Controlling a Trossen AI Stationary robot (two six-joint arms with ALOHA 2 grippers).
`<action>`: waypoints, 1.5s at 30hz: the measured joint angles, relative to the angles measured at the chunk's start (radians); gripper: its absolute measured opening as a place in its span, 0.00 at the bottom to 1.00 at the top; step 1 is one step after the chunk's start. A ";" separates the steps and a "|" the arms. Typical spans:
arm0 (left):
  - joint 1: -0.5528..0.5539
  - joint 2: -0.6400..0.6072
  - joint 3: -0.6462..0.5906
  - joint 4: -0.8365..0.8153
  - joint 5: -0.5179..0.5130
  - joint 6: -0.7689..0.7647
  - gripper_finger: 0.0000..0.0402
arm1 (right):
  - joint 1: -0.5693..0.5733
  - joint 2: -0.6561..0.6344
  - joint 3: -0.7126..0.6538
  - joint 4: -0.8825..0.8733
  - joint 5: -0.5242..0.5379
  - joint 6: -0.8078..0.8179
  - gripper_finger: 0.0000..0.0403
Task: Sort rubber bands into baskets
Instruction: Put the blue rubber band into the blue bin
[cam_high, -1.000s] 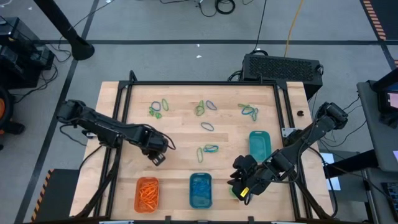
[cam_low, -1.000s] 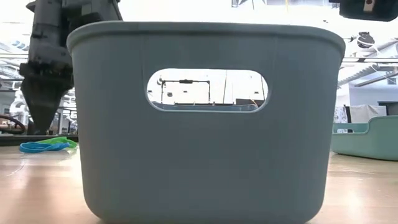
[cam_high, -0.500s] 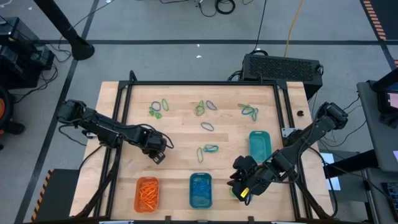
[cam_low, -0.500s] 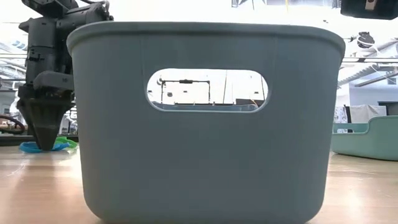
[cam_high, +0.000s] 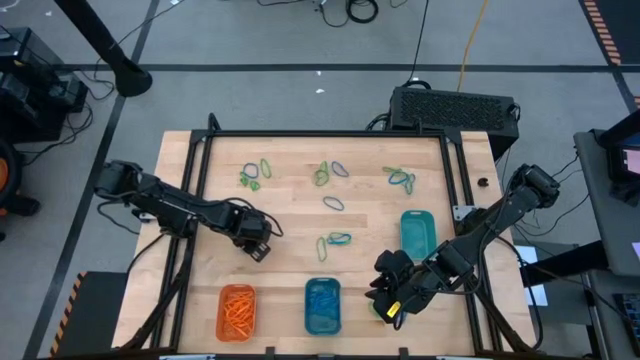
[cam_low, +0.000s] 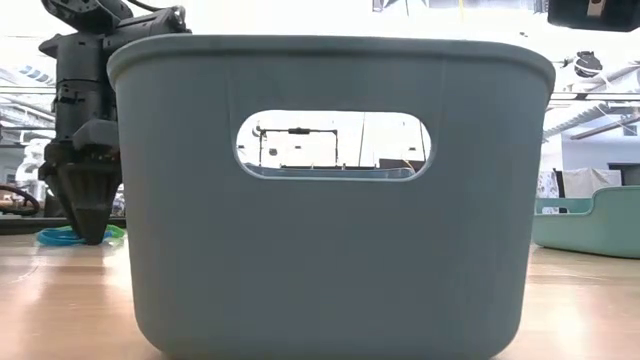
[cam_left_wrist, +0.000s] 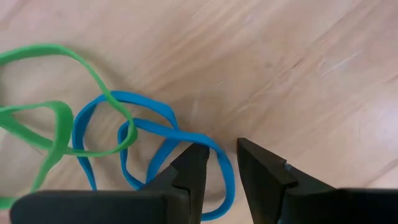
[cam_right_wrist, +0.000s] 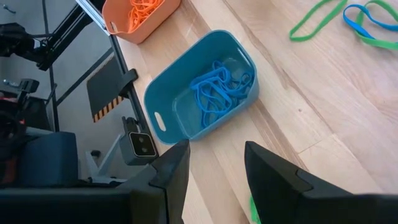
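High view: the wooden surface (cam_high: 290, 215) carries three baskets: the orange basket (cam_high: 237, 310) toward the near left corner, the blue basket (cam_high: 322, 305) at the middle of the near edge, and the teal basket (cam_high: 417, 233) further back by the right edge. Loose rubber bands (cam_high: 330, 174) lie in clusters across the far half, and one blue-and-green pair (cam_high: 336, 240) lies near the middle. The left tool (cam_high: 259, 250) hangs low over a blue and a green band left of centre. The right tool (cam_high: 390, 307) waits at the near edge, between the blue basket and the near right corner.

Low view: a grey-blue basket wall (cam_low: 330, 200) fills the frame. Beside it one tool (cam_low: 90, 215) points down at a blue and green band (cam_low: 65, 236).

Left wrist view: the fingers (cam_left_wrist: 193, 165) stand slightly apart and hold nothing. A blue band (cam_left_wrist: 149, 149) lies tangled with a green band (cam_left_wrist: 59, 124) just beneath the tips.

Right wrist view: this tool (cam_right_wrist: 214, 168) is partly open and empty.

Assessment: the bands are light, limp and stretchy. They are likely to drag their tangled neighbours. Pinch a single strand clear of the overlap.
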 joint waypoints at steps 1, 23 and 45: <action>-0.001 0.008 0.001 -0.002 -0.004 0.001 0.25 | 0.000 0.000 0.000 0.000 0.000 0.000 0.36; -0.091 -0.053 0.213 -0.012 -0.004 0.073 0.00 | 0.000 0.000 0.000 -0.001 0.000 -0.008 0.36; -0.277 0.197 0.264 1.004 -0.003 0.184 0.00 | 0.000 0.000 0.000 -0.001 0.005 -0.018 0.36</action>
